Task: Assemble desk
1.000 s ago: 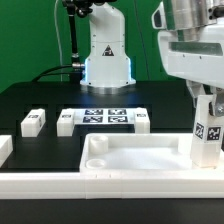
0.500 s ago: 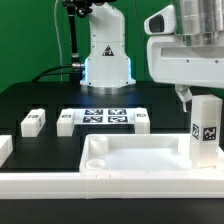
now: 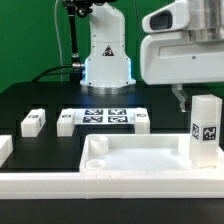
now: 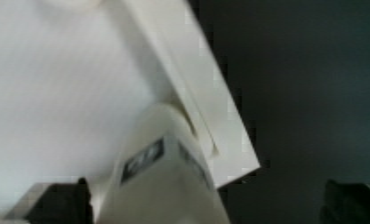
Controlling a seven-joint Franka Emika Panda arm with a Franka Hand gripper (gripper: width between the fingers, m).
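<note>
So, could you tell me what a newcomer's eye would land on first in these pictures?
The white leg standing upright in a corner of the panel, at the exterior view's right, catches the eye first, with the gripper hovering open just above it. Behind, loose legs lie on the black table beside the marker board.

green backdrop (image 3: 30,40), matte black table (image 3: 35,97)

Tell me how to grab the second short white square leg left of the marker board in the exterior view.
Come straight down from above and grip across the long side faces of that short white square plastic leg, near mid-length. It lies flat on the black table, clear of its neighbours, so both sides look reachable.
</note>
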